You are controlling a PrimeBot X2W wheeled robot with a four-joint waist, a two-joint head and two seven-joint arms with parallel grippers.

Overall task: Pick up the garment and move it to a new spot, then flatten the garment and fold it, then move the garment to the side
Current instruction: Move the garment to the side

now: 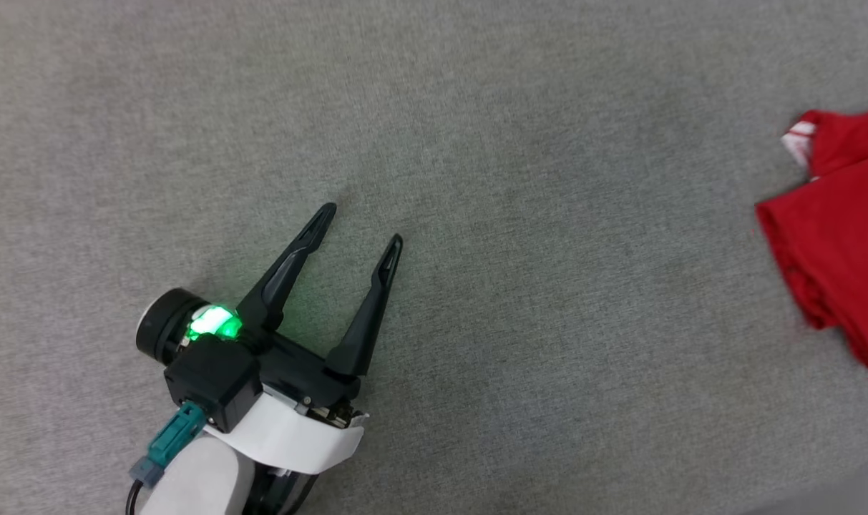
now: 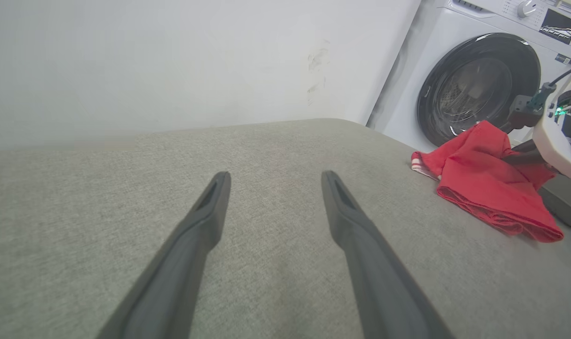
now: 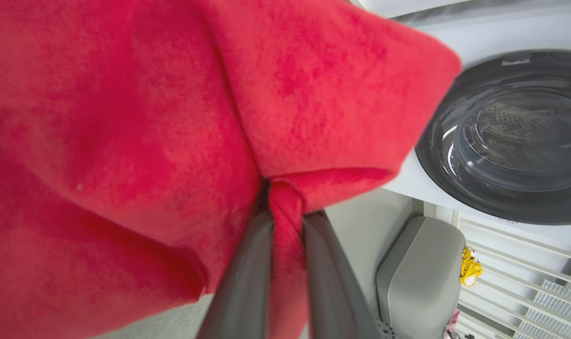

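The left hand [image 2: 274,176] holds its two dark fingers spread wide above a grey padded surface [image 2: 125,188], while at three o'clock a crumpled red shirt [image 2: 483,188] lies against the right hand [image 2: 518,157], with a washing machine [image 2: 478,89] behind at two o'clock.

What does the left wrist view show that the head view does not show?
The left wrist view adds the washing machine, the white wall and the right arm's wrist at the garment. The head view adds the green light of the left hand and the pale forearm behind it. Both show the red garment, the grey fabric surface and the left hand's open fingers.
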